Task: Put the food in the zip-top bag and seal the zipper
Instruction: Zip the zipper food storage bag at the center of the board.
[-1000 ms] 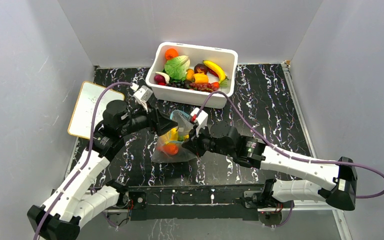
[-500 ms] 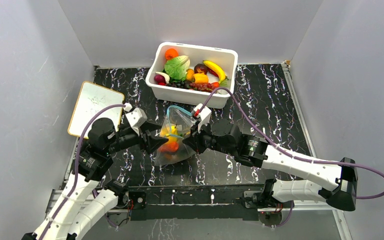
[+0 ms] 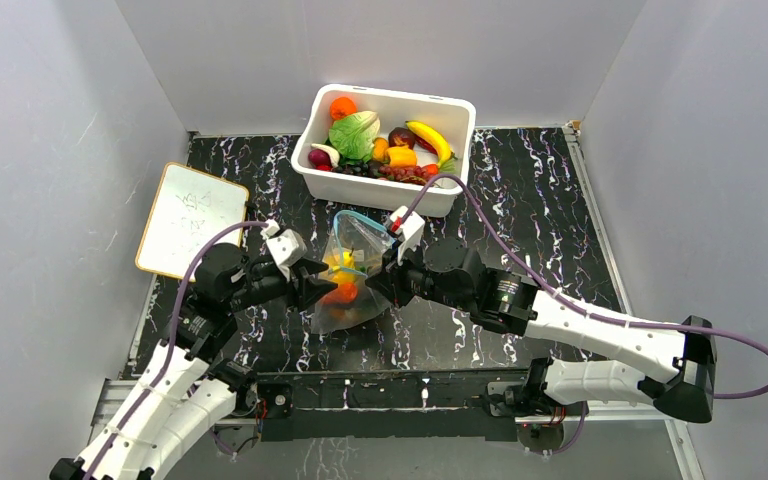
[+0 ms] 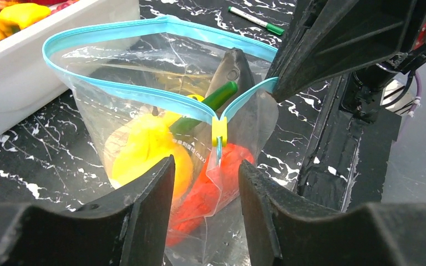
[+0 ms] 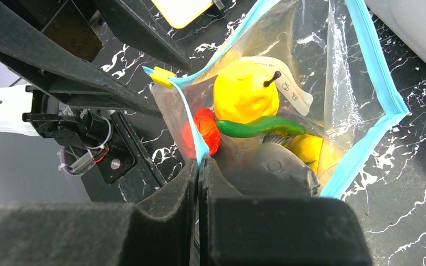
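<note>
At 9 o'clock of bag [image 3: 355, 275], left gripper [image 4: 206, 166] apart near slider [image 4: 219, 132]; right gripper [image 5: 198, 166], 3 o'clock, clamps zipper [image 5: 374, 61]; missed slider may crumple bag

The left arm [image 3: 160, 385] and right arm [image 3: 610, 335] have white shells near their bases and black motor housings toward the wrists. A purple cable [image 3: 730, 333] trails along each. A white camera block [image 3: 407, 228] sits at each wrist. The left pincer [image 4: 206, 166] and right pincer [image 5: 198, 165] end in matte black, wedge-shaped fingers [image 4: 138, 216].
</note>
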{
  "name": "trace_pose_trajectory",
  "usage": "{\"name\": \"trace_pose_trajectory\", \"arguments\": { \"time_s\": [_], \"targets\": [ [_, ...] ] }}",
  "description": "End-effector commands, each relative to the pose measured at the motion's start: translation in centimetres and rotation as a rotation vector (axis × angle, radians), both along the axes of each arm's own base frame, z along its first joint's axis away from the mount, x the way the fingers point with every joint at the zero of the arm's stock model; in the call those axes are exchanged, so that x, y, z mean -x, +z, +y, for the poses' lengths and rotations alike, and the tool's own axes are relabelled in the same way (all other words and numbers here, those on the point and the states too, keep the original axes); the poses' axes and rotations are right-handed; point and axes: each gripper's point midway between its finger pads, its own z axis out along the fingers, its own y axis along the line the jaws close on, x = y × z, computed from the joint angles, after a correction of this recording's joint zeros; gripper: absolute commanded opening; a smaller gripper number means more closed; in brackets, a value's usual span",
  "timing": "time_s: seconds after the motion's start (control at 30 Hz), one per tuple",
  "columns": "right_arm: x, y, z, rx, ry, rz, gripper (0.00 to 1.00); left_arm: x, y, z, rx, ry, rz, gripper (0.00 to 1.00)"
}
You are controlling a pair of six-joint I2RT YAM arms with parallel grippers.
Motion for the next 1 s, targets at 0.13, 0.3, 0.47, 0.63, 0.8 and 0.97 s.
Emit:
{"name": "trace_pose_trajectory", "arguments": {
  "time_s": [0.13,0.3,0.47,0.63,0.8,0.97],
  "targets": [
    [-0.1,5.4,0.5,-0.154,0.002,-0.064,0.00,-0.1,1.2,-1.0,0.075,-0.050,-0.095,0.40],
    [0.0,5.4,0.6,-0.159,0.009,-0.064,0.00,-0.2,1.0,-1.4,0.104,-0.058,-0.102,0.39],
    [0.2,5.1,0.6,-0.157,0.017,-0.060,0.00,-0.3,1.1,-1.9,0.134,-0.087,-0.125,0.38],
    [0.2,5.0,0.7,-0.154,0.023,-0.066,0.00,-0.2,1.5,-2.5,0.161,-0.130,-0.151,0.26],
    [0.5,5.4,0.2,-0.117,0.063,-0.135,0.07,1.0,2.2,-2.3,0.168,-0.163,-0.198,0.00],
    [0.8,7.4,-0.5,-0.073,0.131,-0.274,0.34,1.8,2.5,-2.4,0.158,-0.207,-0.203,0.00]
  ]
}}
